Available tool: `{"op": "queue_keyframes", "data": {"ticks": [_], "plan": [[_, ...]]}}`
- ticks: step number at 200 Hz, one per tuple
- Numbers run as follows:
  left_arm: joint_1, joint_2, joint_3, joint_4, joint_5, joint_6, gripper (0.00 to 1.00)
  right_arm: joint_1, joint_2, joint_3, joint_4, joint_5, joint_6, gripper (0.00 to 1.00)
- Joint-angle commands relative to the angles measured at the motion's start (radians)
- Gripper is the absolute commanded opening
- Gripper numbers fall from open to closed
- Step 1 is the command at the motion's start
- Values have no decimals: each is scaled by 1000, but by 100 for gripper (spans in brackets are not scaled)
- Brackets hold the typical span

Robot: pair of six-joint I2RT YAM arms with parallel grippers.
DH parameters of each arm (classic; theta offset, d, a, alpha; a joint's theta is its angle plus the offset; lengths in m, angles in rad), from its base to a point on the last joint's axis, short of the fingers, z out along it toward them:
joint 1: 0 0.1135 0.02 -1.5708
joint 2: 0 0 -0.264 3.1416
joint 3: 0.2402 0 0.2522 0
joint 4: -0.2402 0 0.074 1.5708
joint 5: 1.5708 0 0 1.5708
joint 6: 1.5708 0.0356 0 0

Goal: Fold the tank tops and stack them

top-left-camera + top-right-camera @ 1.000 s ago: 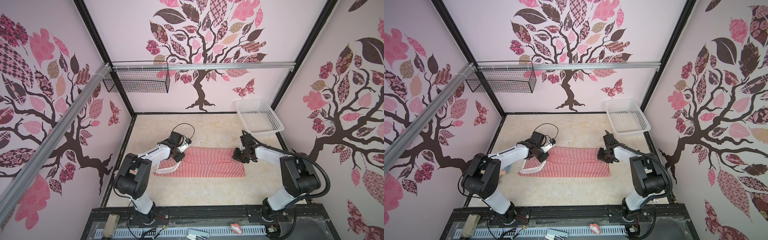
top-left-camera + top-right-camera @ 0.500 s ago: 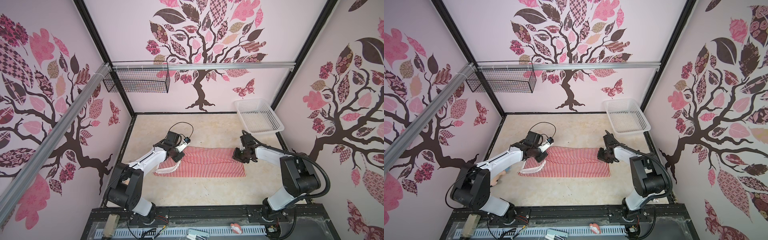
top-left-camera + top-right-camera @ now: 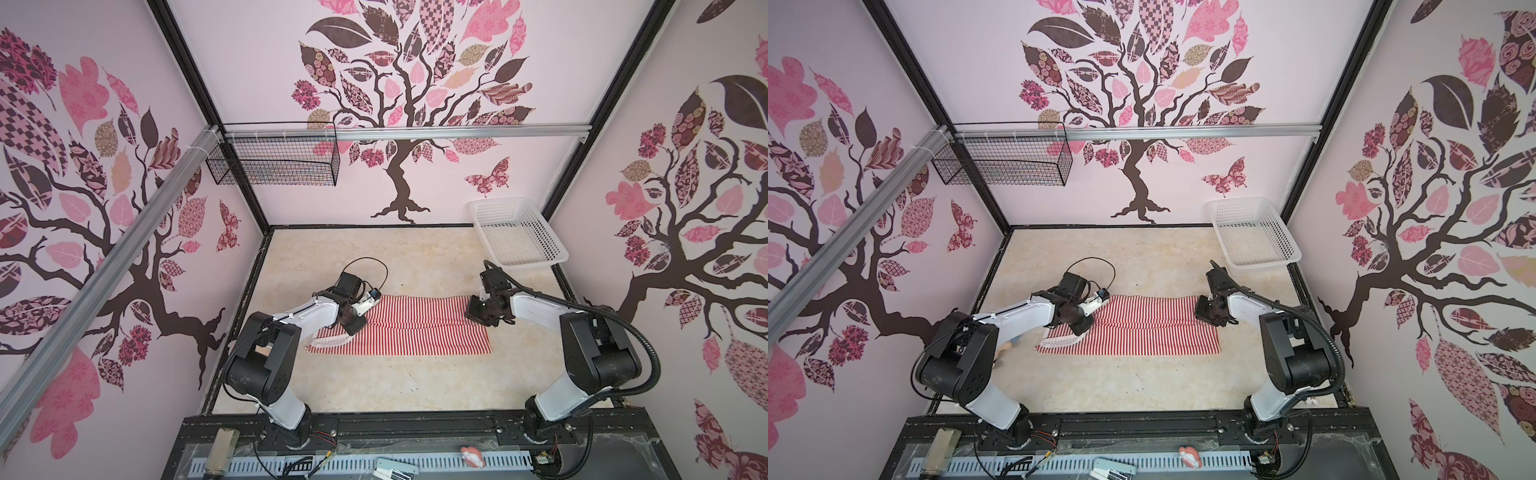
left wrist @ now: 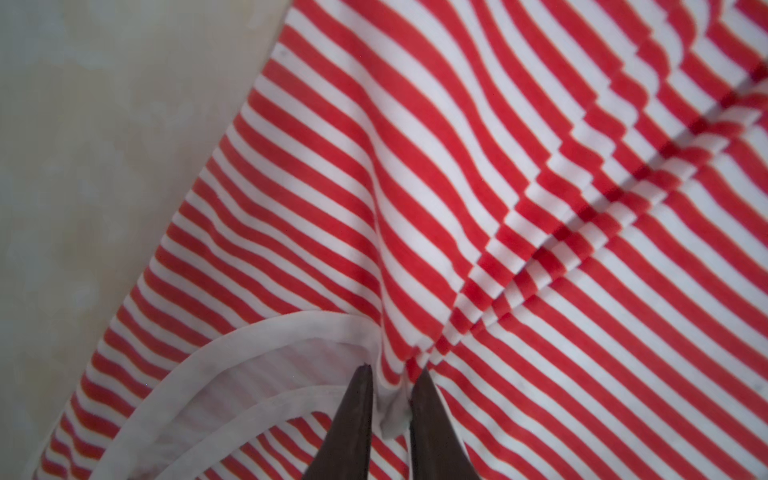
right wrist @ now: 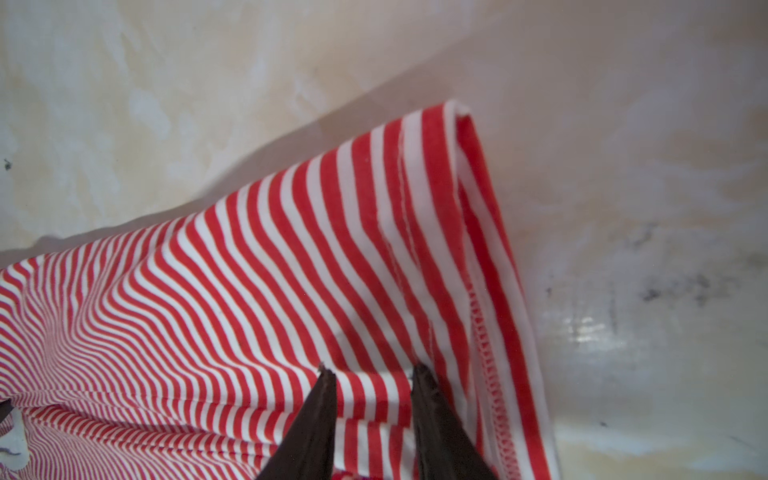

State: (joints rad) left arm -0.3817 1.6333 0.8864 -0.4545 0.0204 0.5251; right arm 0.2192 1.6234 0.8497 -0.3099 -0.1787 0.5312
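Note:
One red-and-white striped tank top (image 3: pixel 415 328) (image 3: pixel 1142 328) lies folded into a long flat band across the middle of the table, in both top views. My left gripper (image 3: pixel 353 330) (image 4: pixel 392 374) is at its left end by the white-trimmed armhole (image 4: pixel 232 353). Its fingers stand close together, with a bunch of white trim pinched between them. My right gripper (image 3: pixel 471 312) (image 5: pixel 372 372) is at the right end beside the stitched hem (image 5: pixel 486 332), shut on a fold of striped cloth. Creases run from both grips.
A white plastic basket (image 3: pixel 534 262) stands at the back right corner of the beige table (image 3: pixel 374 386). A black wire basket (image 3: pixel 274 162) hangs on the back left rail. A small pinkish thing (image 3: pixel 1007 347) shows beside the left arm's elbow.
The left arm's elbow and shoulder have shifted a little, while its gripper stays at the armhole end. The tank top's left end has shifted a little toward the front with it; the right arm looks unchanged.

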Motion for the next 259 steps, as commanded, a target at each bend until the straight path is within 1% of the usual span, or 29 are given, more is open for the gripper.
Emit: {"op": "queue_keyframes", "data": {"ticks": [1, 11, 28, 46, 71, 88, 119, 138, 161, 178, 215, 240, 259], "plan": [[-2, 22, -3, 13, -83, -9, 26, -7, -22, 5, -43, 19, 2, 35], [-2, 6, 0, 6, -90, -17, 30, -6, -33, 10, -55, 30, 1, 35], [-2, -52, 3, -28, -67, -22, 35, -6, -59, 15, -81, 59, -2, 35], [-2, -121, 9, -53, -39, -28, 45, -6, -100, 18, -90, 56, 1, 36], [-2, -150, 67, -87, 15, -67, 49, -6, -142, 32, -89, 34, 11, 38], [-2, -112, 114, -88, 58, -94, 49, 1, -138, 46, -81, 8, 15, 39], [-2, 46, 218, -101, 100, -126, 48, 35, -74, 74, -62, -23, 20, 38], [-3, 114, 247, -95, 116, -131, 46, 39, -40, 68, -33, -53, 26, 37], [-3, 172, 261, -80, 88, -122, 46, 39, -12, 51, -16, -63, 21, 37], [-3, 203, 265, -62, 39, -117, 46, 38, 1, 33, -14, -56, 13, 37], [-3, 252, 267, -46, -128, -114, 45, 33, 26, 4, -62, 49, 0, 37], [-2, 227, 230, -36, -146, -96, 45, -2, 54, -10, -76, 71, -2, 36], [2, 199, 210, -32, -149, -95, 46, -15, 45, -8, -87, 86, -7, 36]]}}
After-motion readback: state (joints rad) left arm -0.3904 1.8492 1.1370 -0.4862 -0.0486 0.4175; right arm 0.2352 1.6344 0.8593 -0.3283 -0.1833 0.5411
